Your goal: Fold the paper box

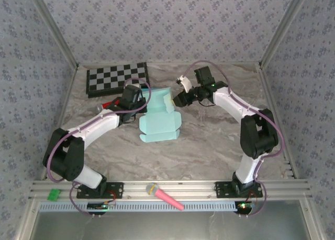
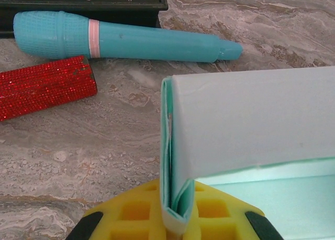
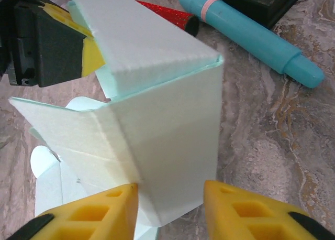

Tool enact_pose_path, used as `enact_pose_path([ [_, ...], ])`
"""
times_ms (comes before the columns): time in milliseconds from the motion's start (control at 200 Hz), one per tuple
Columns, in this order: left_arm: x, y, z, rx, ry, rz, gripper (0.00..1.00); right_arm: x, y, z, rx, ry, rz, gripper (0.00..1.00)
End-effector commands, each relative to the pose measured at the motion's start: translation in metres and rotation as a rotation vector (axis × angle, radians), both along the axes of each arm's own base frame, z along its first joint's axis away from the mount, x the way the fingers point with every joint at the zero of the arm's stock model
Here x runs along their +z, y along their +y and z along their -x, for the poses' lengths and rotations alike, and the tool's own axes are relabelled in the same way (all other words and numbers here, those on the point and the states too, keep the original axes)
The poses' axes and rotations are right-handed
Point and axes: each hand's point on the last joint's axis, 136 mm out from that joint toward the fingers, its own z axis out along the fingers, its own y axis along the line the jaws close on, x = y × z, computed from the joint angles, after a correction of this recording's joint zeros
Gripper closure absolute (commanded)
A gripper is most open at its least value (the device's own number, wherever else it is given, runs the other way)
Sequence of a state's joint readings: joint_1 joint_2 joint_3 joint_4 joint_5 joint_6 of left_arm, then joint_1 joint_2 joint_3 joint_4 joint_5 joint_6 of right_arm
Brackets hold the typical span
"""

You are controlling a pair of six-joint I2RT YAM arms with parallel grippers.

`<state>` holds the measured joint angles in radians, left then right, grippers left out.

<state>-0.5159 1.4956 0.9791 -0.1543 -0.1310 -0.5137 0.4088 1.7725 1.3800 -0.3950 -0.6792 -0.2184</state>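
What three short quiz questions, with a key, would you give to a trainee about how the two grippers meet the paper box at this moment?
1. True or false: the left gripper is shut on a folded edge of the paper box.
2. Which thing lies beside the checkerboard? A: the teal toy microphone. B: a green cup. C: a metal spoon.
3. Fill in the missing word: the right gripper has its jaws ___, one on each side of a raised wall of the paper box.
Key: 1 true; 2 A; 3 open.
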Motion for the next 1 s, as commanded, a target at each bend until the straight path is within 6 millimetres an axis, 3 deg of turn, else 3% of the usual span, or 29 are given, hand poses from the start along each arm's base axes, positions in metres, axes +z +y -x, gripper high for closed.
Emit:
enact_pose_path([
  [0,0.014,-0.005,-0.009,0.01,-0.033,0.028,1.0,0.008,0.012,0.011,0.063,0.013,-0.027,0.62],
  [180,0.013,-0.007,-0.009,0.005,-0.029,0.032,1.0,0.008,0.014,0.013,0.073,0.011,-0.029,0.6],
  [325,0.017,-0.01,-0.009,-0.011,-0.037,0.045,1.0,0.001,0.014,0.001,0.028,0.004,-0.007,0.54],
  [775,0.033,-0.019,-0.005,-0.074,-0.07,0.07,1.0,-0.024,0.007,-0.042,-0.228,-0.197,0.186,0.53],
  [994,0.036,-0.019,-0.003,-0.084,-0.078,0.069,1.0,-0.034,0.0,-0.058,-0.32,-0.229,0.254,0.58],
])
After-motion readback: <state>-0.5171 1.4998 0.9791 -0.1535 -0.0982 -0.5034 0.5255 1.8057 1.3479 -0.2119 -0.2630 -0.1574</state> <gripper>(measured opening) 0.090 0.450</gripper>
